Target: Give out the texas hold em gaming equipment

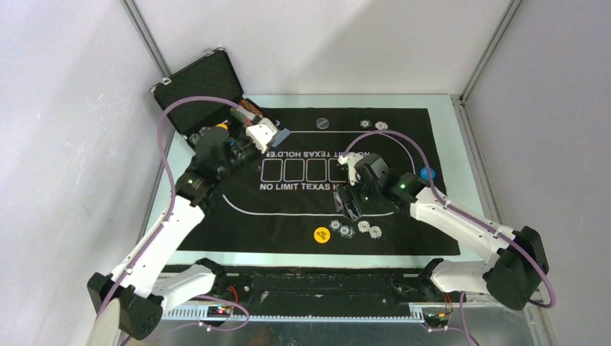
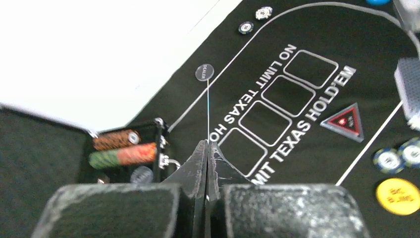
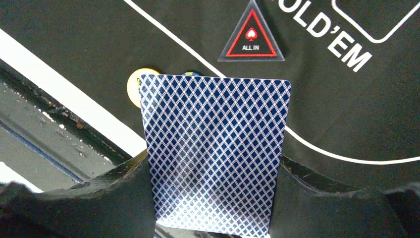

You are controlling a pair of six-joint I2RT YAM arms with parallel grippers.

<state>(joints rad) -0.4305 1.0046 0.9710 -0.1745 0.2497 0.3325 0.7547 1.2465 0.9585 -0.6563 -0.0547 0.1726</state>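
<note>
Right wrist, right gripper (image 3: 213, 196) pinching a blue-backed playing card (image 3: 215, 139)

plain white walls (image 1: 58, 108) are standing on the left, far and right sides. thin grey metal posts (image 1: 149, 43) are going up in the two far corners. a pale table (image 1: 462, 162) is sitting in the middle under soft, even light. a black mat (image 1: 288, 231) is covering most of it. a grey metal rail (image 1: 324, 311) is running along the near edge.
</note>
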